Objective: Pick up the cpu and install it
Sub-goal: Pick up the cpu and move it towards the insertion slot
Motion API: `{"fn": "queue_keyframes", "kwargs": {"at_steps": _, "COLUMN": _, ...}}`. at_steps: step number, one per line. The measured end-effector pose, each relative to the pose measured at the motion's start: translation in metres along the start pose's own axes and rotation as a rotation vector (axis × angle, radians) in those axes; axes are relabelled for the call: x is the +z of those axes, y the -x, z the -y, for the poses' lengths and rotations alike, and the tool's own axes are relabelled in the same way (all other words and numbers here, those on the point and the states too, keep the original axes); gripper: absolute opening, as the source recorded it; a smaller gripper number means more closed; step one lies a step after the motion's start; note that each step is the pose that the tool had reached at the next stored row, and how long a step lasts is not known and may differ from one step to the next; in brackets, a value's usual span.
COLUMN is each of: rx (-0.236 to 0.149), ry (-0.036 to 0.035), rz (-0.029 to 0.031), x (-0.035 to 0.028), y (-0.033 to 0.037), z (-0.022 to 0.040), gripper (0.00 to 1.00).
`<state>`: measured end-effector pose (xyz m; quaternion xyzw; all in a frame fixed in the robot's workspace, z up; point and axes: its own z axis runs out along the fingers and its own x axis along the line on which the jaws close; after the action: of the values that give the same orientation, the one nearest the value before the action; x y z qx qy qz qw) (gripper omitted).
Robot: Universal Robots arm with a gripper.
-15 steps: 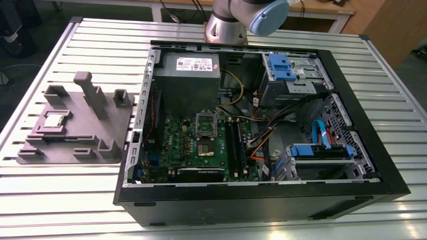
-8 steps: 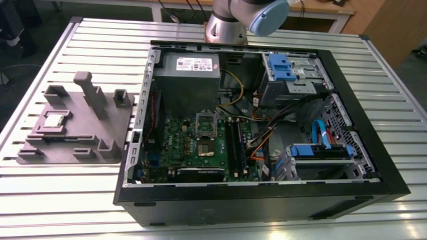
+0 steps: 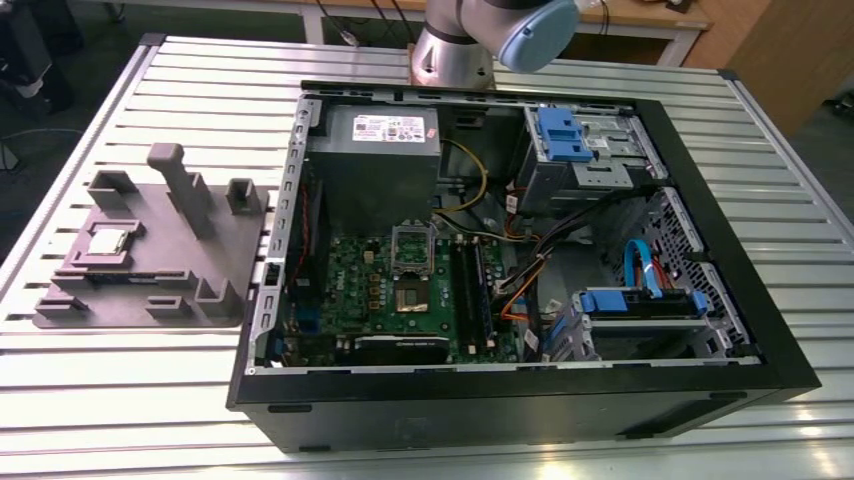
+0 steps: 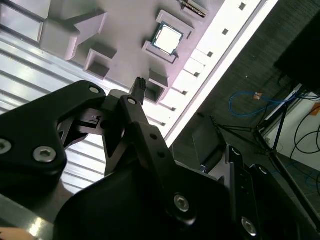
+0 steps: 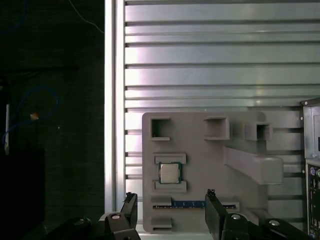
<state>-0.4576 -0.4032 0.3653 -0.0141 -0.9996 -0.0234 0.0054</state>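
One cpu [image 5: 169, 173] seated in grey holder [image 5: 205, 160] | gripper [image 5: 171, 194] spread, empty (clear of cpu)

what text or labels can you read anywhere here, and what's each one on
No text reads clearly.
The white label on the grey metal power supply box: print too small to read.
The small square silvery-topped cpu in the grey plastic fixture tray: markings too small to read.

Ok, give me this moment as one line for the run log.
phase: pre-grasp | cpu: lying in grey fixture on table | gripper: fingers open, empty, clear of cpu | install: not done
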Motion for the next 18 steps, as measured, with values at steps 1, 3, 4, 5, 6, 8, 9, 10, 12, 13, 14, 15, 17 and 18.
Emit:
{"fn": "queue_keyframes", "kwargs": {"at_steps": 1, "rx": 0.000, "ry": 0.0000, "rz": 0.0001, "x": 0.0008, "y": 0.0000, "z": 0.0007, "gripper": 0.65}}
{"fn": "queue_keyframes", "kwargs": {"at_steps": 3, "rx": 0.000, "ry": 0.0001, "rz": 0.0001, "x": 0.0026, "y": 0.0001, "z": 0.0017, "gripper": 0.65}}
{"fn": "queue_keyframes", "kwargs": {"at_steps": 4, "rx": 0.000, "ry": 0.0001, "rz": 0.0001, "x": 0.0039, "y": 0.0000, "z": 0.0018, "gripper": 0.65}}
{"fn": "queue_keyframes", "kwargs": {"at_steps": 5, "rx": 0.000, "ry": 0.0000, "rz": 0.0000, "x": 0.0054, "y": 0.0000, "z": 0.0019, "gripper": 0.65}}
{"fn": "queue_keyframes", "kwargs": {"at_steps": 6, "rx": 0.000, "ry": 0.0000, "rz": 0.0000, "x": 0.0073, "y": 0.0001, "z": 0.0020, "gripper": 0.65}}
{"fn": "queue_keyframes", "kwargs": {"at_steps": 8, "rx": -0.014, "ry": -0.0003, "rz": -0.0007, "x": 0.0110, "y": 0.0001, "z": 0.0022, "gripper": 0.65}}
{"fn": "queue_keyframes", "kwargs": {"at_steps": 9, "rx": -0.029, "ry": -0.0004, "rz": -0.0013, "x": 0.0127, "y": 0.0002, "z": 0.0023, "gripper": 0.65}}
{"fn": "queue_keyframes", "kwargs": {"at_steps": 10, "rx": -0.043, "ry": -0.0005, "rz": -0.0021, "x": 0.0144, "y": 0.0002, "z": 0.0024, "gripper": 0.65}}
{"fn": "queue_keyframes", "kwargs": {"at_steps": 12, "rx": -0.058, "ry": 0.0001, "rz": -0.0028, "x": 0.0177, "y": 0.0002, "z": 0.0025, "gripper": 0.65}}
{"fn": "queue_keyframes", "kwargs": {"at_steps": 13, "rx": -0.059, "ry": 0.0002, "rz": -0.0029, "x": 0.0194, "y": 0.0002, "z": 0.0026, "gripper": 0.65}}
{"fn": "queue_keyframes", "kwargs": {"at_steps": 14, "rx": -0.059, "ry": 0.0003, "rz": -0.0028, "x": 0.0213, "y": 0.0003, "z": 0.0027, "gripper": 0.65}}
{"fn": "queue_keyframes", "kwargs": {"at_steps": 15, "rx": -0.059, "ry": 0.0003, "rz": -0.0029, "x": 0.0230, "y": 0.0003, "z": 0.0028, "gripper": 0.65}}
{"fn": "queue_keyframes", "kwargs": {"at_steps": 17, "rx": -0.059, "ry": 0.0003, "rz": -0.0029, "x": 0.0265, "y": 0.0003, "z": 0.0029, "gripper": 0.65}}
{"fn": "queue_keyframes", "kwargs": {"at_steps": 18, "rx": -0.059, "ry": 0.0003, "rz": -0.0029, "x": 0.0283, "y": 0.0004, "z": 0.0030, "gripper": 0.65}}
